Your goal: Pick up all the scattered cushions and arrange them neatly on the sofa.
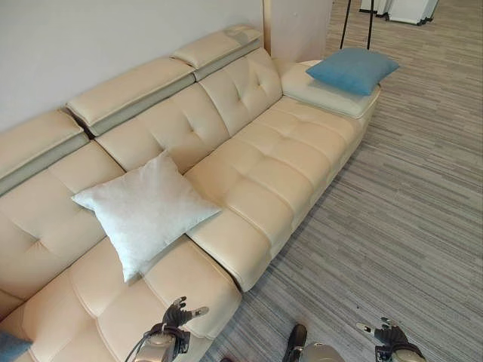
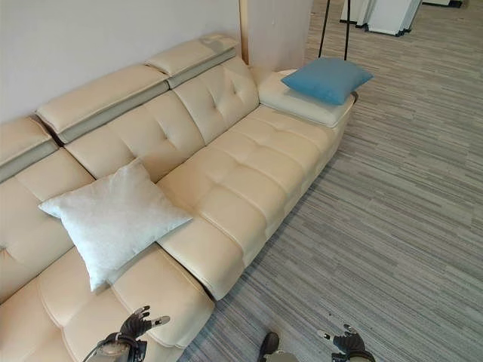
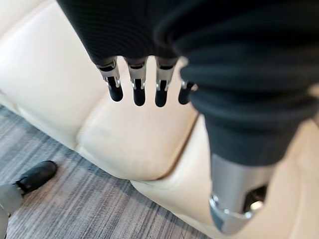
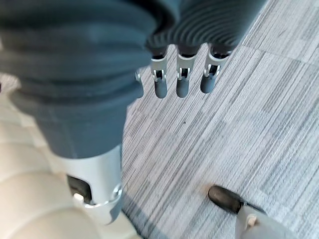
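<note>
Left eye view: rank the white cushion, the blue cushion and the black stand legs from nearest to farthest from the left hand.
1. White cushion, on the seat just beyond the left hand.
2. Blue cushion, on the sofa's far end.
3. Black stand legs, on the floor behind the blue cushion.

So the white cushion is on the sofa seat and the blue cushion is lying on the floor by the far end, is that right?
Not quite. The white cushion is on the sofa seat, but the blue cushion rests on the sofa's far armrest, not the floor, as the left eye view shows.
</note>
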Available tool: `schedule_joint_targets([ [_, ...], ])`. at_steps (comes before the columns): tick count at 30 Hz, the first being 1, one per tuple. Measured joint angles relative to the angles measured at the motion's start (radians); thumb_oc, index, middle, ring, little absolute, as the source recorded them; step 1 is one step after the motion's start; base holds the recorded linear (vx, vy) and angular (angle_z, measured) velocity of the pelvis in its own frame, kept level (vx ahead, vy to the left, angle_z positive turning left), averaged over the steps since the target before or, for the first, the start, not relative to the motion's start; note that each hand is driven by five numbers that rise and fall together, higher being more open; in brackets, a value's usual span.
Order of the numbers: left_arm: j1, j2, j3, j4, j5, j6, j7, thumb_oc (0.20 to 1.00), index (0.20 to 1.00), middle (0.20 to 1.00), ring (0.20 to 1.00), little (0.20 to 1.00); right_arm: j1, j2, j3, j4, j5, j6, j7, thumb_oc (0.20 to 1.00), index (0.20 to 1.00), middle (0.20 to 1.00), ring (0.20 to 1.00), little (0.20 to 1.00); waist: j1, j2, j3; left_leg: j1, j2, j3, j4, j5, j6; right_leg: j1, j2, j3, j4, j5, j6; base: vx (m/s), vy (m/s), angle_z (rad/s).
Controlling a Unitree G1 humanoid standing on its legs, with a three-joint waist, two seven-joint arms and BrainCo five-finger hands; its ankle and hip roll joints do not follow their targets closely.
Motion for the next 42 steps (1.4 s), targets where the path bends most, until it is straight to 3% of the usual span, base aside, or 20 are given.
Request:
schedule_joint_targets([
  [2, -0.002, -0.004, -0.006, -0.007, -0.001, 0.001, -0.002, 1.000, 1.000, 1.000, 1.000, 1.000, -0.013, 0.000, 0.005, 0.000, 0.002, 0.001, 0.001, 1.000, 1.000, 1.000, 1.000, 1.000, 0.016, -0.018, 0.013, -0.028, 0.031, -0.019, 0.170, -0.011, -0.023, 0.028, 0.014, 0.052, -0.023, -0.006, -0.023, 0.12, -0.170, -0.78],
  [4, 0.006, -0.008, -0.013, -0.031, -0.007, 0.003, -0.002, 1.000, 1.000, 1.000, 1.000, 1.000, -0.011, -0.009, 0.008, -0.001, 0.002, 0.000, 0.001, 1.000, 1.000, 1.000, 1.000, 1.000, 0.016, -0.033, 0.022, -0.063, 0.029, -0.128, 0.267, -0.018, -0.039, 0.045, 0.028, 0.101, -0.044, 0.021, -0.070, 0.12, -0.087, -0.68],
  [6, 0.017, -0.017, -0.028, -0.088, -0.010, 0.002, -0.006, 1.000, 1.000, 1.000, 1.000, 1.000, -0.012, -0.025, 0.009, -0.010, 0.002, 0.003, 0.001, 1.000, 1.000, 1.000, 1.000, 1.000, 0.032, -0.033, 0.021, -0.100, -0.032, -0.288, 0.298, -0.046, -0.062, 0.049, 0.039, 0.174, -0.069, 0.031, -0.091, 0.16, -0.084, -0.81],
  [7, 0.018, -0.018, -0.028, -0.098, -0.010, 0.001, -0.006, 1.000, 1.000, 1.000, 1.000, 1.000, -0.014, -0.026, 0.008, -0.010, 0.002, 0.003, 0.000, 1.000, 1.000, 1.000, 1.000, 1.000, 0.034, -0.034, 0.022, -0.110, -0.043, -0.303, 0.296, -0.052, -0.058, 0.050, 0.040, 0.184, -0.077, 0.031, -0.096, 0.13, -0.056, -0.71],
  [10, 0.012, -0.019, -0.041, -0.123, -0.011, -0.003, -0.007, 1.000, 1.000, 1.000, 1.000, 1.000, -0.016, -0.020, 0.010, -0.011, 0.002, 0.005, 0.005, 1.000, 1.000, 1.000, 1.000, 1.000, 0.048, -0.060, 0.035, -0.167, -0.157, -0.436, 0.122, -0.061, -0.026, 0.099, 0.052, 0.248, -0.150, 0.067, -0.093, 0.18, -0.044, -0.65],
  [11, 0.011, -0.020, -0.044, -0.122, -0.011, -0.004, -0.007, 1.000, 1.000, 1.000, 1.000, 1.000, -0.013, -0.019, 0.011, -0.010, 0.002, 0.005, 0.005, 1.000, 1.000, 1.000, 1.000, 1.000, 0.048, -0.066, 0.038, -0.177, -0.185, -0.491, 0.026, -0.034, -0.021, 0.104, 0.055, 0.263, -0.168, 0.068, -0.091, 0.14, -0.016, -0.54],
  [14, 0.008, -0.016, -0.046, -0.109, -0.010, -0.004, -0.007, 1.000, 1.000, 1.000, 1.000, 1.000, -0.022, -0.014, 0.022, -0.008, 0.003, 0.005, 0.004, 1.000, 1.000, 1.000, 1.000, 1.000, 0.048, -0.057, 0.045, -0.255, -0.205, -0.575, -0.163, 0.087, -0.033, 0.116, 0.084, 0.296, -0.169, 0.044, -0.107, 0.23, 0.016, -0.36],
  [17, 0.018, -0.012, -0.049, -0.103, -0.009, 0.000, -0.008, 1.000, 1.000, 1.000, 1.000, 1.000, -0.033, -0.011, 0.044, -0.008, 0.003, 0.004, 0.006, 1.000, 1.000, 1.000, 1.000, 1.000, 0.068, -0.044, 0.048, -0.310, -0.218, -0.610, -0.162, 0.125, -0.040, 0.131, 0.106, 0.333, -0.169, 0.045, -0.105, 0.27, 0.096, -0.57],
  [21, 0.082, -0.002, -0.046, -0.121, -0.008, 0.011, -0.009, 1.000, 1.000, 1.000, 1.000, 1.000, -0.034, -0.013, 0.046, -0.031, 0.002, 0.001, 0.011, 1.000, 1.000, 1.000, 1.000, 1.000, 0.090, 0.008, 0.018, -0.243, -0.236, -0.672, -0.150, 0.137, 0.026, 0.179, 0.124, 0.451, -0.163, -0.012, -0.099, 0.40, 0.183, -0.84],
  [24, 0.075, 0.004, -0.049, -0.134, -0.007, 0.011, -0.010, 1.000, 1.000, 1.000, 1.000, 1.000, -0.024, -0.001, 0.048, -0.040, 0.002, 0.004, 0.020, 1.000, 1.000, 1.000, 1.000, 1.000, 0.074, 0.018, 0.009, -0.189, -0.265, -0.627, -0.155, 0.172, 0.087, 0.197, 0.084, 0.474, -0.099, -0.068, -0.027, 0.29, 0.130, -0.35],
  [25, 0.078, 0.021, -0.050, -0.172, -0.007, 0.008, -0.010, 1.000, 1.000, 1.000, 1.000, 1.000, -0.022, 0.017, 0.051, -0.041, 0.002, 0.003, 0.031, 1.000, 1.000, 1.000, 1.000, 1.000, 0.074, 0.008, 0.007, -0.166, -0.281, -0.599, -0.154, 0.179, 0.130, 0.180, 0.059, 0.469, -0.011, -0.123, 0.002, 0.23, 0.140, -0.37],
  [26, 0.062, 0.033, -0.049, -0.188, -0.007, 0.007, -0.009, 1.000, 1.000, 1.000, 1.000, 1.000, -0.025, 0.026, 0.054, -0.040, 0.001, 0.004, 0.035, 1.000, 1.000, 1.000, 1.000, 1.000, 0.075, -0.001, 0.006, -0.156, -0.292, -0.593, -0.154, 0.165, 0.147, 0.158, 0.043, 0.465, 0.041, -0.149, 0.020, 0.30, 0.184, -0.40],
  [28, 0.033, 0.048, -0.049, -0.192, -0.008, 0.007, -0.009, 1.000, 1.000, 1.000, 1.000, 1.000, -0.048, 0.039, 0.056, -0.040, 0.000, 0.004, 0.039, 1.000, 1.000, 1.000, 1.000, 1.000, 0.089, -0.011, 0.016, -0.145, -0.293, -0.560, -0.154, 0.147, 0.169, 0.066, 0.026, 0.463, 0.219, -0.191, 0.063, 0.22, 0.139, -0.47],
  [29, -0.004, 0.070, -0.051, -0.192, -0.009, 0.008, -0.008, 1.000, 1.000, 1.000, 1.000, 1.000, -0.072, 0.054, 0.050, -0.054, 0.000, 0.004, 0.040, 1.000, 1.000, 1.000, 1.000, 1.000, 0.094, -0.032, 0.030, -0.121, -0.302, -0.528, -0.154, 0.127, 0.190, -0.078, -0.029, 0.405, 0.535, -0.226, 0.125, 0.25, 0.133, -0.42],
  [32, -0.035, 0.078, -0.074, -0.197, -0.009, 0.007, -0.008, 1.000, 1.000, 1.000, 1.000, 1.000, -0.075, 0.053, 0.043, -0.081, -0.001, 0.002, 0.039, 1.000, 1.000, 1.000, 1.000, 1.000, 0.096, -0.050, 0.041, -0.064, -0.314, -0.497, -0.154, 0.085, 0.206, -0.168, -0.124, 0.326, 0.634, -0.244, 0.134, 0.19, 0.067, -0.34],
  [35, -0.038, 0.076, -0.083, -0.194, -0.009, 0.008, -0.011, 1.000, 1.000, 1.000, 1.000, 1.000, -0.078, 0.054, 0.048, -0.078, -0.002, 0.005, 0.039, 1.000, 1.000, 1.000, 1.000, 1.000, 0.088, -0.042, 0.049, -0.044, -0.305, -0.479, -0.154, 0.077, 0.195, -0.189, -0.147, 0.293, 0.514, -0.238, 0.128, 0.22, -0.031, -0.16],
  [37, -0.034, 0.078, -0.079, -0.180, -0.009, 0.008, -0.012, 1.000, 1.000, 1.000, 1.000, 1.000, -0.072, 0.057, 0.047, -0.076, -0.001, 0.005, 0.039, 1.000, 1.000, 1.000, 1.000, 1.000, 0.098, -0.036, 0.054, -0.028, -0.276, -0.441, -0.154, 0.042, 0.164, -0.190, -0.127, 0.240, 0.287, -0.187, 0.114, 0.38, -0.122, -0.53],
  [39, -0.033, 0.076, -0.073, -0.123, -0.008, 0.013, -0.016, 1.000, 1.000, 1.000, 1.000, 1.000, -0.091, 0.058, 0.044, -0.076, 0.000, 0.004, 0.038, 1.000, 1.000, 1.000, 1.000, 1.000, 0.099, -0.032, 0.060, -0.010, -0.258, -0.411, -0.154, 0.013, 0.136, -0.193, -0.089, 0.246, 0.068, -0.086, 0.146, 0.32, -0.129, -0.66],
  [41, -0.036, 0.075, -0.071, -0.114, -0.006, 0.015, -0.017, 1.000, 1.000, 1.000, 1.000, 1.000, -0.075, 0.058, 0.039, -0.073, 0.000, 0.006, 0.034, 1.000, 1.000, 1.000, 1.000, 1.000, 0.091, -0.047, 0.062, 0.015, -0.262, -0.407, -0.154, -0.017, 0.137, -0.181, -0.076, 0.250, -0.136, 0.030, 0.156, 0.36, -0.150, -0.23],
  [42, -0.038, 0.071, -0.071, -0.119, -0.005, 0.015, -0.018, 1.000, 1.000, 1.000, 1.000, 1.000, -0.062, 0.058, 0.039, -0.073, 0.000, 0.006, 0.033, 1.000, 1.000, 1.000, 1.000, 1.000, 0.086, -0.055, 0.063, 0.031, -0.264, -0.406, -0.154, -0.024, 0.136, -0.187, -0.078, 0.250, -0.159, 0.052, 0.154, 0.28, -0.113, 0.03],
])
